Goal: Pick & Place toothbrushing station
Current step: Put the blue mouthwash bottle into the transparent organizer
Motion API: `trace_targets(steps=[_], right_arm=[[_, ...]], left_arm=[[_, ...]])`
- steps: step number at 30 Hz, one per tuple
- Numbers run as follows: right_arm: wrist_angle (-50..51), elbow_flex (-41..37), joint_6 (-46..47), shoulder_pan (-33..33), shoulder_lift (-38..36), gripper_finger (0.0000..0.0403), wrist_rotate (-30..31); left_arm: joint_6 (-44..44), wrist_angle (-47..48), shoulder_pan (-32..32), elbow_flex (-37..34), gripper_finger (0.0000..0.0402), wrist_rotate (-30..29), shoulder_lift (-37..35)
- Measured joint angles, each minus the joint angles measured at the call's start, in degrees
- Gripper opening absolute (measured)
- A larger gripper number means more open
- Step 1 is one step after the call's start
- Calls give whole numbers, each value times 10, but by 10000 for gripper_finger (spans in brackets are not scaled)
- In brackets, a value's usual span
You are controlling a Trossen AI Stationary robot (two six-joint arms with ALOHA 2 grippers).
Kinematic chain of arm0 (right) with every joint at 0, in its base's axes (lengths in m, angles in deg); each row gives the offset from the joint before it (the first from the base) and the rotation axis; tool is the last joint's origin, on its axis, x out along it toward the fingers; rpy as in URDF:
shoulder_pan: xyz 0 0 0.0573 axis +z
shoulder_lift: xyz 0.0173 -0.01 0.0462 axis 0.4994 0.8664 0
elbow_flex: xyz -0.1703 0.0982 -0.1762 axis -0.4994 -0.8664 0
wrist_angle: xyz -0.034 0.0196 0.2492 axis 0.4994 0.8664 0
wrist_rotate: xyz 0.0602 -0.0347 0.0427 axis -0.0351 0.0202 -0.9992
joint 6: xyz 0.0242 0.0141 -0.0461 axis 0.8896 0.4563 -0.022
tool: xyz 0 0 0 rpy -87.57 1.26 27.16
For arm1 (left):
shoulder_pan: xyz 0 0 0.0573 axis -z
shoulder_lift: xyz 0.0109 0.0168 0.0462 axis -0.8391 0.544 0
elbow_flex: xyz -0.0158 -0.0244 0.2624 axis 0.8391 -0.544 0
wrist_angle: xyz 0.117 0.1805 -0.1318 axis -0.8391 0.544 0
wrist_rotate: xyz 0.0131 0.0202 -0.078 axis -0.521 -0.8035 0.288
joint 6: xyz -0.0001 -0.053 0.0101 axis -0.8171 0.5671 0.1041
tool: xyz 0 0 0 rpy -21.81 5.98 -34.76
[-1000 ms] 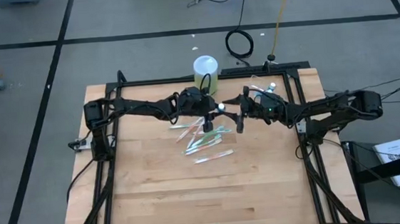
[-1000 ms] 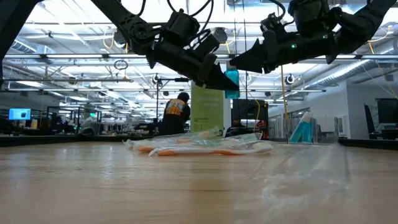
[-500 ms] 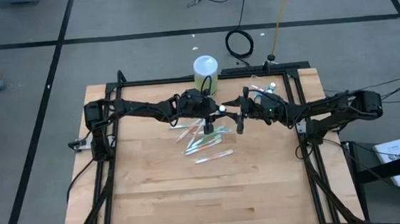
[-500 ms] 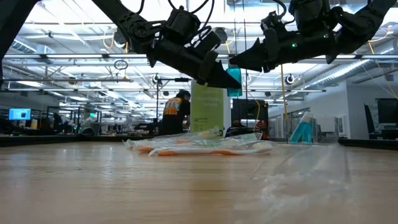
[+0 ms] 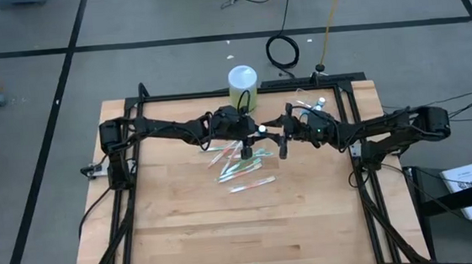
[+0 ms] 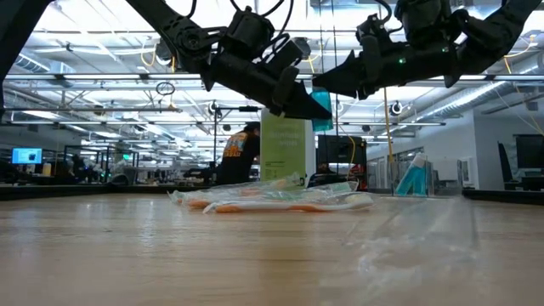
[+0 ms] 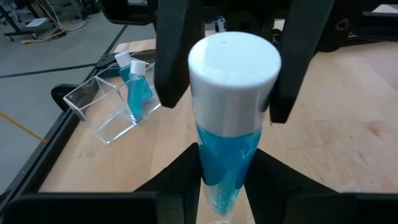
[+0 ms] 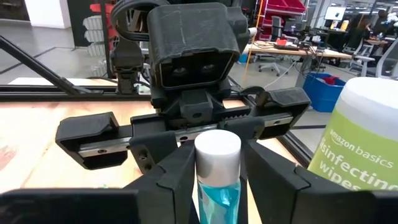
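A small teal tube with a white cap (image 7: 227, 143) stands upright in mid-air over the middle of the table, its cap (image 5: 262, 130) up. My left gripper (image 7: 225, 186) and my right gripper (image 8: 219, 180) meet at the tube from opposite sides, both shut on it (image 6: 319, 106). Below them, several wrapped toothbrushes (image 5: 242, 161) lie flat on the wood. The clear plastic cup (image 7: 109, 109) sits at the far right of the table with two more teal tubes (image 7: 134, 87) leaning inside it. My left gripper pinches the tube's lower teal body (image 7: 224, 171) between its two fingers. It comes from the table's left, slanting a little downward. The tube stands upright above the fingers, clear of the table. My right gripper has a finger (image 8: 180, 174) on either side of the tube, at the white cap (image 8: 217, 149). It comes level from the table's right. The fingers look to lie against the tube's sides.
A lime-green wipes cylinder with a white lid (image 5: 242, 85) stands at the table's far edge, just behind the two grippers. A black frame (image 5: 354, 131) runs around the table. The near half of the wooden top (image 5: 244, 232) is bare.
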State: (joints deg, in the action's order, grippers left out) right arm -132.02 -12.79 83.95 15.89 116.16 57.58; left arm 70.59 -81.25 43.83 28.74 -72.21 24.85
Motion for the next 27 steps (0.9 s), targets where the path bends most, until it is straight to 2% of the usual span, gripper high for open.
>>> trace_targets(steps=[7, 12, 16, 21, 24, 27], right_arm=[[-6, 0, -12, 0, 0, 83, 3], [-11, 0, -11, 0, 0, 83, 6], [-11, 0, -9, -1, 0, 83, 18], [1, 1, -19, 0, -22, 83, 76], [25, -4, -34, 0, -51, 83, 131], [46, -25, -51, -4, -89, 83, 234]], left_arm=[[0, -1, 0, 0, 108, 0, 0], [10, -3, 1, 0, 121, -8, 0], [10, 0, 6, 0, 175, -15, -1], [10, 6, 10, 0, 256, -23, -22], [11, 22, 10, 0, 292, -50, -42], [8, 44, 11, 0, 317, -58, -68]])
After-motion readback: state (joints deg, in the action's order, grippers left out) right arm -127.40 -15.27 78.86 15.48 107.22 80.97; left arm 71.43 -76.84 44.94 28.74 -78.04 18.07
